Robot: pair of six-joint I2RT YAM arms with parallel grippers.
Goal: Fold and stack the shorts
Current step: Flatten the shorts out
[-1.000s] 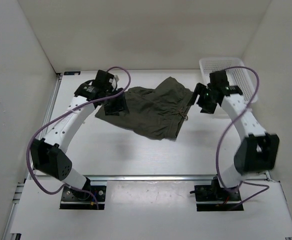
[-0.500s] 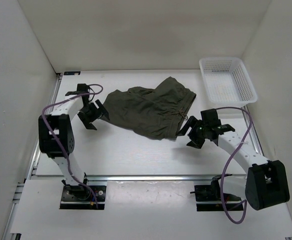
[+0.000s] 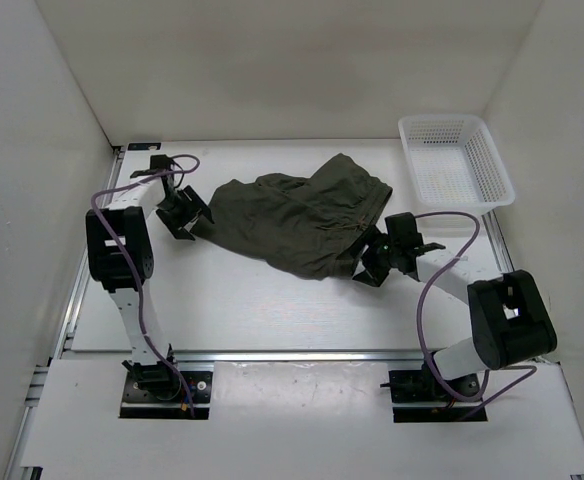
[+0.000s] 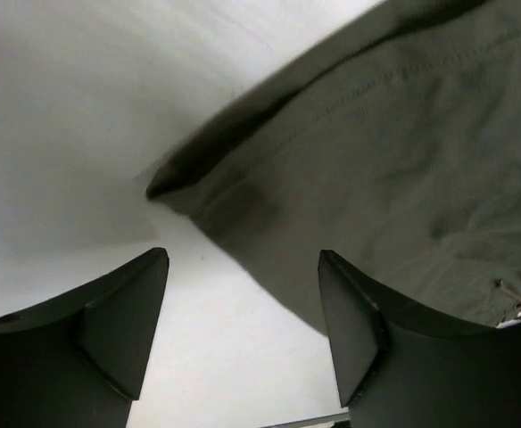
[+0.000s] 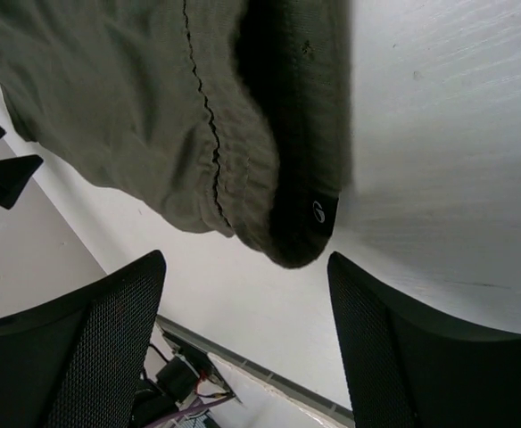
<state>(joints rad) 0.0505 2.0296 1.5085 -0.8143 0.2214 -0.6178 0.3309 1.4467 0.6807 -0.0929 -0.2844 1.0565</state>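
Observation:
The dark olive shorts [image 3: 302, 218] lie spread flat on the white table, waistband toward the right. My left gripper [image 3: 192, 218] sits low at their left edge, open. In the left wrist view the shorts' [image 4: 385, 152] leg hem corner lies just past the left gripper [image 4: 243, 267], with bare table between the fingertips. My right gripper [image 3: 366, 266] is open at the near right corner. In the right wrist view the gathered waistband corner of the shorts [image 5: 292, 223] hangs just above the gap of the right gripper [image 5: 247, 263], and nothing is held.
A white mesh basket [image 3: 456, 160] stands at the back right of the table [image 3: 252, 300]. White walls close in the left, back and right sides. A metal rail [image 3: 302, 353] runs along the near edge by the arm bases.
Both arms have dropped from above the shorts to table height. The left gripper has settled at the left hem and the right gripper has slid in toward the near right waistband corner.

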